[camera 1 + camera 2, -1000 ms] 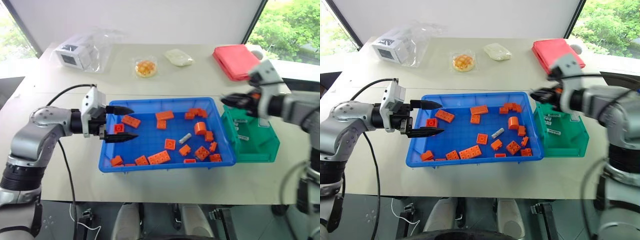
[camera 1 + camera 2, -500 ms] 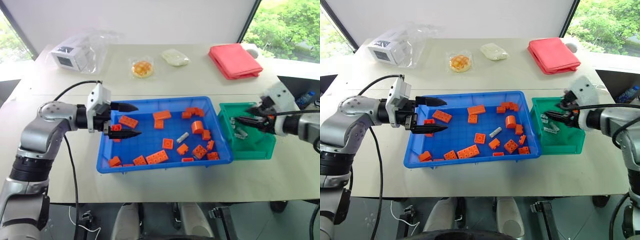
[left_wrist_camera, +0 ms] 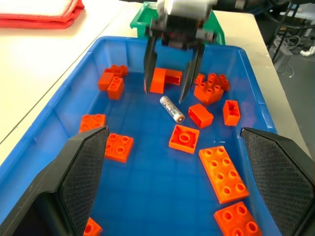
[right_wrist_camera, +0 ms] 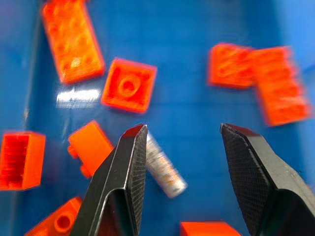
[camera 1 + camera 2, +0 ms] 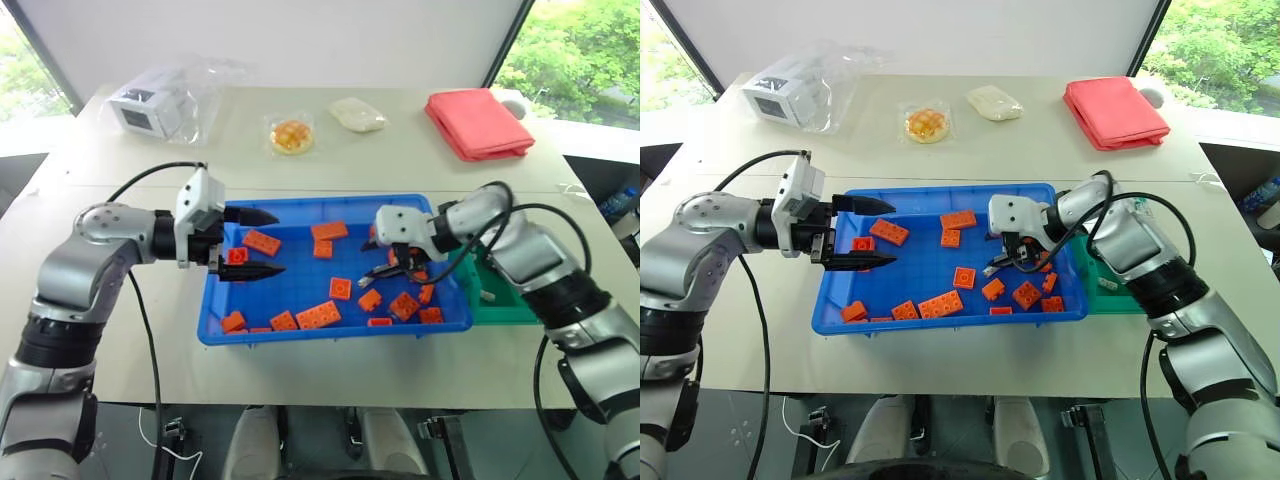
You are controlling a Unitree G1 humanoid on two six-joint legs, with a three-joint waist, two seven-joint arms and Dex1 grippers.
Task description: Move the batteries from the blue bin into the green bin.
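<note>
The blue bin [image 5: 290,290] sits mid-table and holds several orange bricks and one silver battery [image 3: 171,108]. My right gripper [image 5: 372,265] reaches down into the bin's right half, open. The battery [image 4: 165,169] lies on the floor just beside one finger [image 4: 129,167], untouched. My left gripper [image 5: 277,241] hovers open over the bin's left end, with nothing between its fingers. The green bin [image 5: 508,305] stands against the blue bin's right side, mostly hidden behind my right arm. A small pale piece [image 5: 486,294] shows inside it.
Orange bricks [image 5: 316,314] are scattered over the blue bin's floor, several close around the battery. At the back of the table lie a folded red cloth [image 5: 478,122], a bagged white box [image 5: 150,105], a wrapped pastry [image 5: 291,135] and a pale packet [image 5: 357,114].
My right gripper was shut above the green bin; it opened, then swung left and down into the blue bin, over the battery. The left arm has stayed put.
</note>
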